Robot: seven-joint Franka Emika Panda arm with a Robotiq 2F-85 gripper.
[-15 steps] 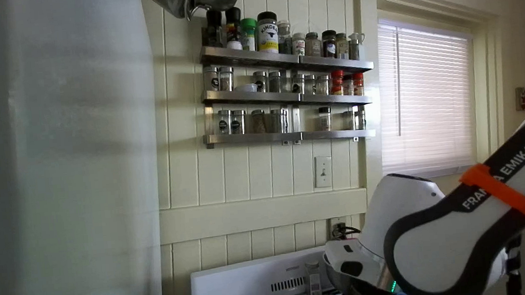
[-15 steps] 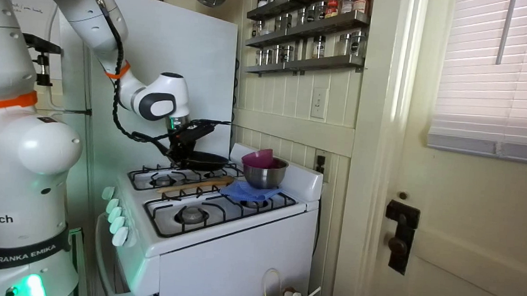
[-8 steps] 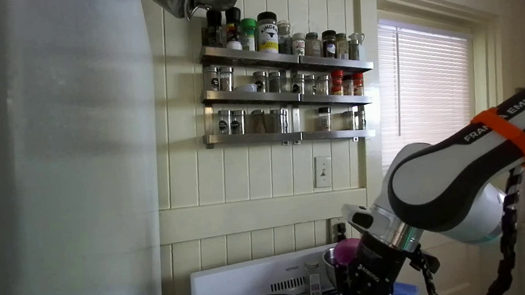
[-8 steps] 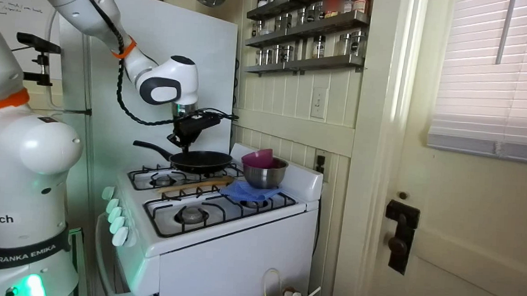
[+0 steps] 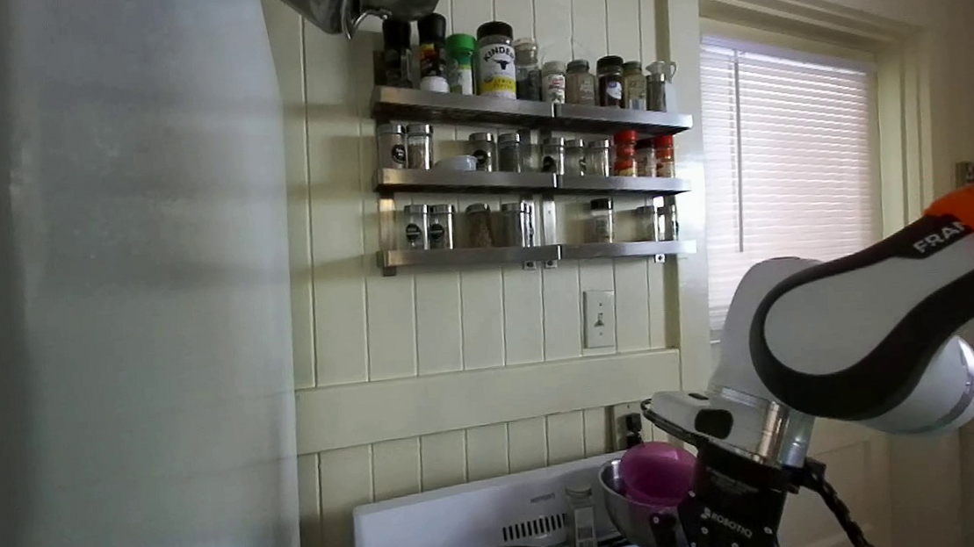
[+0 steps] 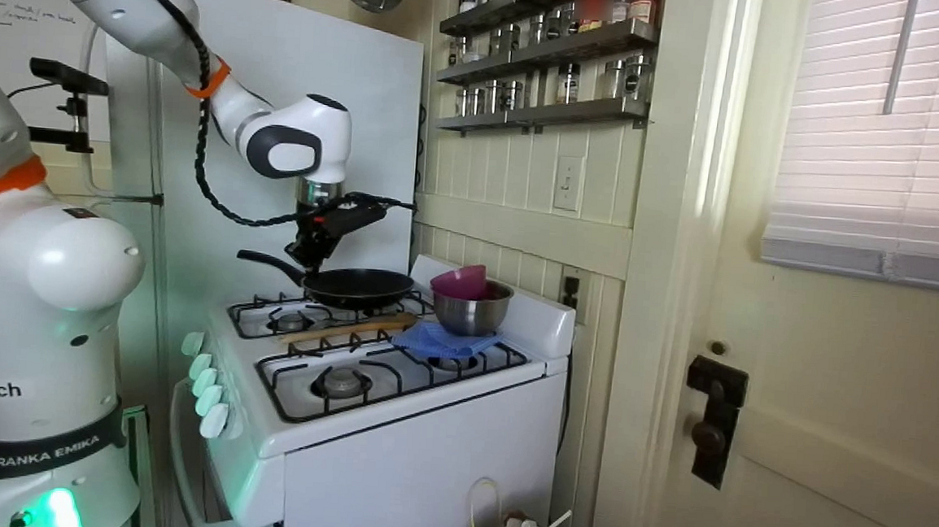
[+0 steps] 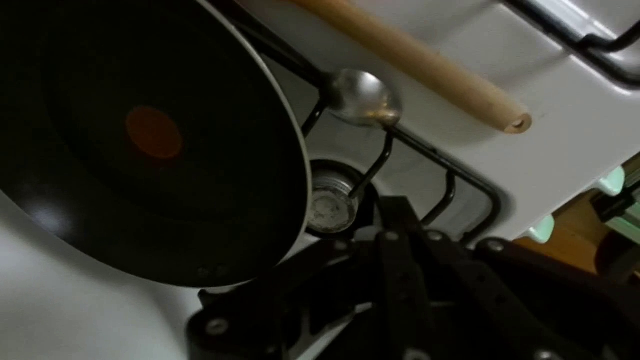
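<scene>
And here's the gripper (image 6: 312, 268) low over the stove (image 6: 417, 448), jaws pressed together — pinching nothing that shows. The pan (image 6: 357, 296), black and level on the grate (image 7: 440, 159), has its handle (image 6: 266, 258) pointing away from the bowls, and the fingertips (image 7: 395, 210) are right by the rim near that handle — touching or just clear, can't call it. In the wrist view, a red dot (image 7: 153, 132) marks the pan's middle, with a metal spoon (image 7: 365, 97) beside it on the grate. Next along lies a wooden tool (image 7: 420, 65). Across the stove, a metal bowl (image 6: 473, 319) holds a tilted pink bowl (image 6: 458, 283), a blue cloth (image 6: 440, 341) at its foot. Spice jars (image 5: 497, 61) line the wall shelves (image 5: 468, 256) in both exterior views.
</scene>
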